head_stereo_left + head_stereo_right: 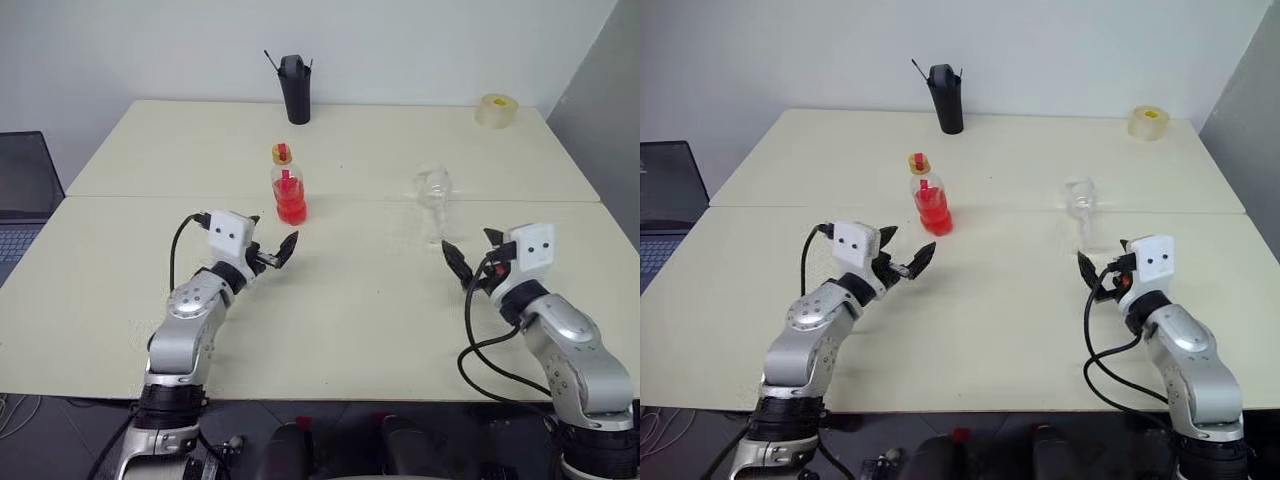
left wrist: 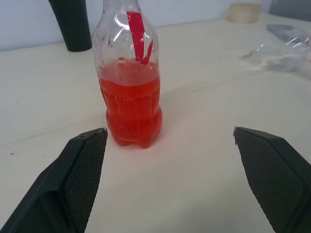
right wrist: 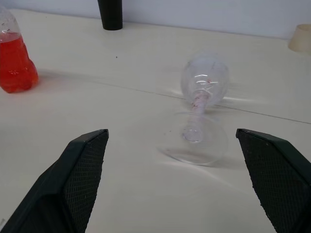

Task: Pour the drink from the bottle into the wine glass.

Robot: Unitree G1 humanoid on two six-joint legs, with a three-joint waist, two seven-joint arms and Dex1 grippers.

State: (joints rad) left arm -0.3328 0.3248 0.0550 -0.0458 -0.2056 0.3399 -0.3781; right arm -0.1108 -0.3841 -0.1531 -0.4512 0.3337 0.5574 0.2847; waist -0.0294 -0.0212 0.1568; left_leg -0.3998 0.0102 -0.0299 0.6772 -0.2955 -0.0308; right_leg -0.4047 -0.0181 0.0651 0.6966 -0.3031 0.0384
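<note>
Near the frame's centre, the bottle (image 1: 289,186) stands upright on the cream table (image 1: 350,310), half full of red-pink drink (image 2: 131,109). Right of it stands the clear, empty wine glass (image 1: 433,203). Left gripper (image 1: 274,254) and right gripper (image 1: 470,262) are both spread, holding nothing.

An office or lab room. Two plain cream rectangular tables (image 1: 120,300) stand pushed together by a bare white wall (image 1: 420,45). An open dark grey laptop (image 1: 25,195) sits beside them.
</note>
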